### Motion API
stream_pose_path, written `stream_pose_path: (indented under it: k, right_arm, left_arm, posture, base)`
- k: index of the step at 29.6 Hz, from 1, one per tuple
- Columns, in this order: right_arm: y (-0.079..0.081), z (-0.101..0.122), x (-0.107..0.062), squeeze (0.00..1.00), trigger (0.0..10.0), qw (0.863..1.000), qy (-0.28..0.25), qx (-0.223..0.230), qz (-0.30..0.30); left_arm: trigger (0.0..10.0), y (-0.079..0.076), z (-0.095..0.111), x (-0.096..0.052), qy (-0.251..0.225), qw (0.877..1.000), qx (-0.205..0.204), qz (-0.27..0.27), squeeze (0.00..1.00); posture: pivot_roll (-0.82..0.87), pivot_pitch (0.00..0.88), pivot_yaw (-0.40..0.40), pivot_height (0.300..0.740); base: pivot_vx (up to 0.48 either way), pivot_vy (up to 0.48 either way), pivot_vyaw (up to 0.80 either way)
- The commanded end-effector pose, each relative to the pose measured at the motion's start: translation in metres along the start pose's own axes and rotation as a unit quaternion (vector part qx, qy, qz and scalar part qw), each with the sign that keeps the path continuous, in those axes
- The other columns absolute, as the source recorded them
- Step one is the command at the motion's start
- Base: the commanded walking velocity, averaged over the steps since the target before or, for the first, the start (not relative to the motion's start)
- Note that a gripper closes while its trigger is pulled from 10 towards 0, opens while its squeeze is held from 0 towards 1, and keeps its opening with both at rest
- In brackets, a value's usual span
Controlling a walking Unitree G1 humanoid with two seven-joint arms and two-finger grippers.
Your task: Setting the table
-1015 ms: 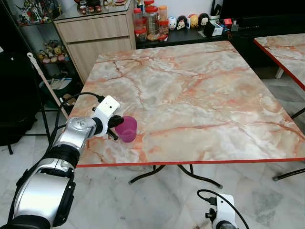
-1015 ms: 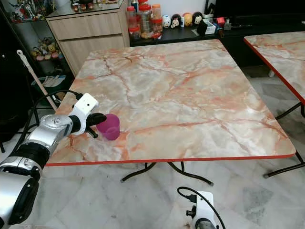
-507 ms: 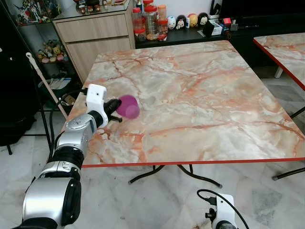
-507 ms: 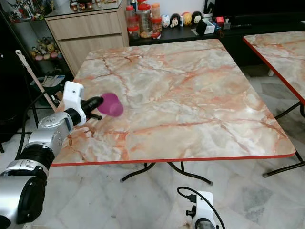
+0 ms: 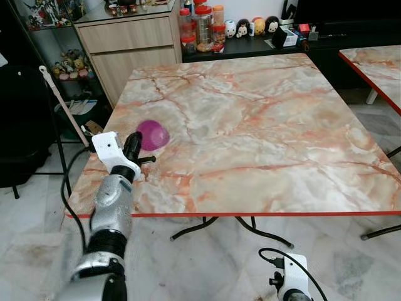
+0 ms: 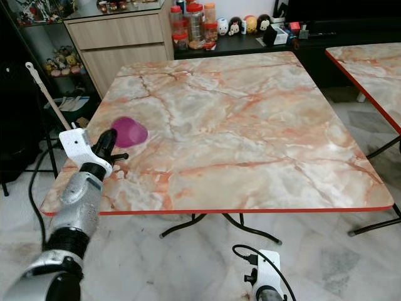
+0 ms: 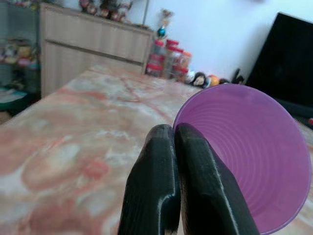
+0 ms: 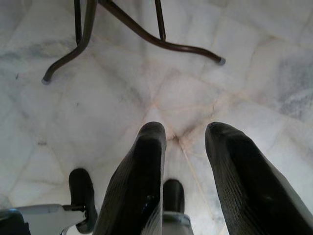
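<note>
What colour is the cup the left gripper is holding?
Purple: a ribbed plastic cup, pinched at its rim by the left gripper. Clearest in the left wrist view.

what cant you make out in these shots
- Purple cup: motion-blurred in both eye views; whether it touches the table is unclear.
- Left end effector: its fingers hide the pinched part of the rim in the left wrist view.
- Jars: contents too small to tell.

Both eye views look down from the head onto the same marble surface [image 5: 263, 125]. The left wrist view skims low along it; the right wrist view faces the floor [image 8: 122, 93] closely.
</note>
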State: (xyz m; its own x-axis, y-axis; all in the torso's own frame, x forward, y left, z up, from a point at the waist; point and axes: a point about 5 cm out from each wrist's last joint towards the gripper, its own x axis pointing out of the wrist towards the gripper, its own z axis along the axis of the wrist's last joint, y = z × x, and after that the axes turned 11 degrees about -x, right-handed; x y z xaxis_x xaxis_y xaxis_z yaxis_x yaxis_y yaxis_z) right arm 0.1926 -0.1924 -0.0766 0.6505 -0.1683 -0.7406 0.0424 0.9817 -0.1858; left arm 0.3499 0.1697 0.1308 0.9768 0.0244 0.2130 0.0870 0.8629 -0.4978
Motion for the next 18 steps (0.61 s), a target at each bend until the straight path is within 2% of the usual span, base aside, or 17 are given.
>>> stream_pose_path:
  k: [1, 8, 13, 18]
  right_arm:
    - [0.000, 0.002, 0.000, 0.00, 10.0, 1.000, -0.005, 0.001, 0.002]
    - [0.000, 0.001, 0.000, 0.00, 10.0, 1.000, -0.005, -0.007, 0.005]
    - [0.000, 0.001, 0.000, 0.00, 10.0, 1.000, -0.005, -0.010, 0.008]
    - [-0.001, 0.000, 0.000, 0.00, 10.0, 1.000, -0.004, -0.015, 0.009]
  left_arm:
    - [10.0, 0.000, 0.012, 0.002, -0.035, 0.999, 0.011, 0.008, 0.00]
    - [10.0, 0.005, 0.015, 0.000, -0.047, 0.998, 0.022, 0.028, 0.00]
    - [10.0, 0.013, 0.016, -0.004, -0.050, 0.997, 0.030, 0.043, 0.00]
    - [10.0, 0.014, 0.016, -0.005, -0.052, 0.997, 0.031, 0.047, 0.00]
  posture:
    - [0.00, 0.000, 0.082, 0.740]
    - [0.01, 0.000, 0.077, 0.740]
    - [0.01, 0.000, 0.076, 0.740]
    - [0.01, 0.000, 0.071, 0.740]
  base:
    - [0.000, 0.000, 0.00]
    - [0.000, 0.000, 0.00]
    - [0.000, -0.402, 0.00]
    - [0.000, -0.480, 0.00]
